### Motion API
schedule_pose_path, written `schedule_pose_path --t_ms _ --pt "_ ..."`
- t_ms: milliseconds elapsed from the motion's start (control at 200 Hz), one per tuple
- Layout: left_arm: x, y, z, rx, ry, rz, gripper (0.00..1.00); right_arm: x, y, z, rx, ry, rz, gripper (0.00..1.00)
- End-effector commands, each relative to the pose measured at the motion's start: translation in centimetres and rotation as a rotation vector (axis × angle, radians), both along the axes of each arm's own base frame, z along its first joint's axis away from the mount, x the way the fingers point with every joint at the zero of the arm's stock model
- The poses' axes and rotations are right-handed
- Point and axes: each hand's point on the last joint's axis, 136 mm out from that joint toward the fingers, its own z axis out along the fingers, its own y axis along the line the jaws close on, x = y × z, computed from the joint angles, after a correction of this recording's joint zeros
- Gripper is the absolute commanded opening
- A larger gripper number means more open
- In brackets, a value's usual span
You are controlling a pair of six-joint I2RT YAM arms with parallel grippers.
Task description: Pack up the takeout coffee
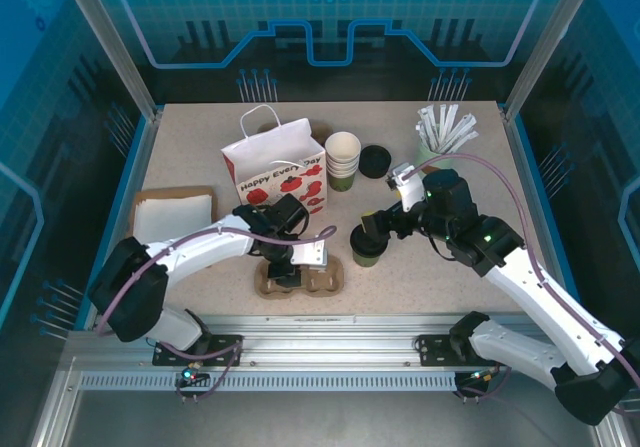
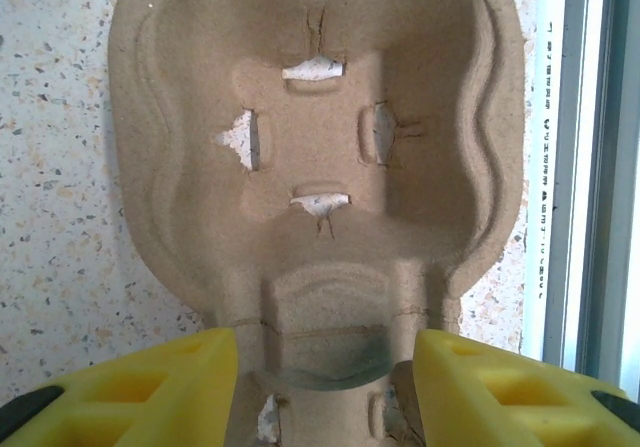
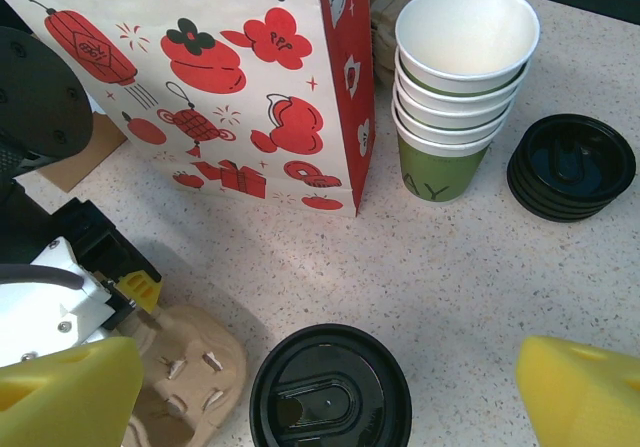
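The takeout coffee [image 1: 368, 251], an olive-green cup with a black lid [image 3: 330, 392], stands on the table right of a brown pulp cup carrier [image 1: 331, 279]. My right gripper [image 1: 372, 235] is open and hangs over the cup. Its yellow fingers [image 3: 70, 397] stand wide on both sides of the lid, with table showing in the gaps. My left gripper [image 1: 300, 263] is down over the carrier [image 2: 320, 147]. Its yellow pads [image 2: 150, 387] are part open over the carrier's narrow middle.
A white paper bag [image 1: 276, 172] with red prints stands behind the carrier. To its right are a stack of lidless green cups [image 1: 342, 159], a pile of black lids [image 1: 375, 160] and a holder of white sticks [image 1: 441, 132]. White napkins [image 1: 172, 215] lie at the left.
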Motion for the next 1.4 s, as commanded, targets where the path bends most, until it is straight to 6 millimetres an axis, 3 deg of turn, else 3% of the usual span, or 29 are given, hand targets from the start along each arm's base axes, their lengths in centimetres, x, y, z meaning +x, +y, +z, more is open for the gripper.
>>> schedule_pose_path --t_ms 0,645,1396 --pt "0.4 -0.9 0.5 -0.026 -0.003 -0.031 0.51 0.0 0.0 0.4 0.031 -0.008 0.002 0.97" --pt "0.0 -0.8 -0.9 0.025 -0.014 -0.062 0.46 0.4 0.2 -0.4 0.023 0.024 0.007 0.97" --pt "-0.6 -0.3 -1.9 0.08 -0.031 -0.072 0.49 0.4 0.3 -0.7 0.021 0.033 0.012 0.97"
